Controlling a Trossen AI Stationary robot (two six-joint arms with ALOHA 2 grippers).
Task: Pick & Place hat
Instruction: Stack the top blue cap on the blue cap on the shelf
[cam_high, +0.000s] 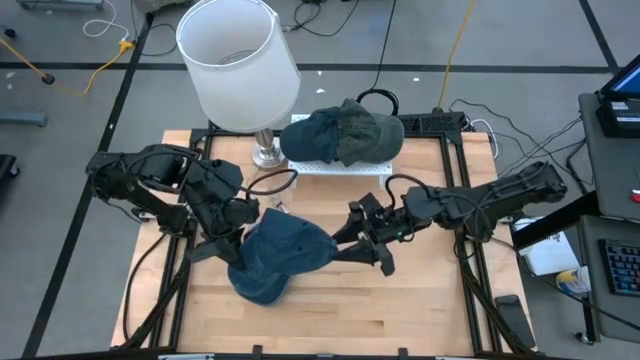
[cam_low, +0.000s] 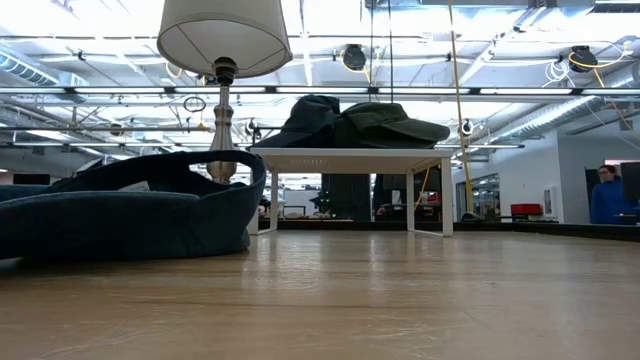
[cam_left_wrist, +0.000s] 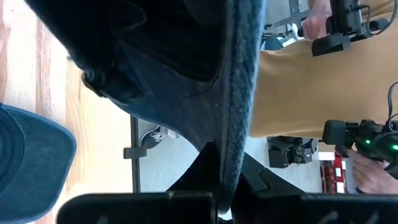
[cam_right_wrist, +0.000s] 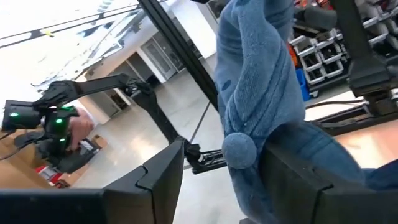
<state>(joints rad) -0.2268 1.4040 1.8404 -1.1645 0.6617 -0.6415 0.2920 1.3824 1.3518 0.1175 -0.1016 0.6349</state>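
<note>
Between both arms, left gripper (cam_high: 232, 247) clamps blue hat (cam_high: 280, 258) (right gripper (cam_high: 362, 250) half-spread beside).

Hat (cam_high: 275, 258) between both arms, lamp (cam_high: 240, 70) behind, caps (cam_high: 343, 135) beside lamp

Counting four hats: one blue hat (cam_high: 278, 256) sitting on the table (cam_high: 420, 310), another held up between the arms, two dark caps (cam_high: 345, 133) stacked on the white stand (cam_high: 340, 167) (overlapping). One lamp (cam_high: 240, 65) standing, two arms working.

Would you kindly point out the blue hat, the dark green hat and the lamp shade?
blue hat (cam_high: 278, 258): high view, on its crown.
dark green hat (cam_high: 345, 133): high view, on the top of its crown.
lamp shade (cam_high: 240, 68): high view, on its white outer side.
</note>
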